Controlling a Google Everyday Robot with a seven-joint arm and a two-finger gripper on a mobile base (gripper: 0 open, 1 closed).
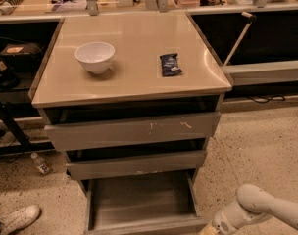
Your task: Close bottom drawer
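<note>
- The cabinet [134, 89] is capped by a tan top overhanging three grey drawers. Open speckled floor [257, 151] is seen to its right.
- The top drawer [134, 131], scratched whitish, and the middle drawer [136, 164] are each drawn out slightly.
- The bottom drawer [139, 204], lowest in the stack, is drawn out furthest, and a bare grey tray floor is shown.
- One white arm [266, 209] is seen at lower right. The gripper [208, 230] appears to lie at the frame's bottom edge, beside that drawer's right front corner. Whether it is released or clenched cannot be told.
- One white bowl [95, 57] and one dark packet [170, 64] are set well apart on the top.
</note>
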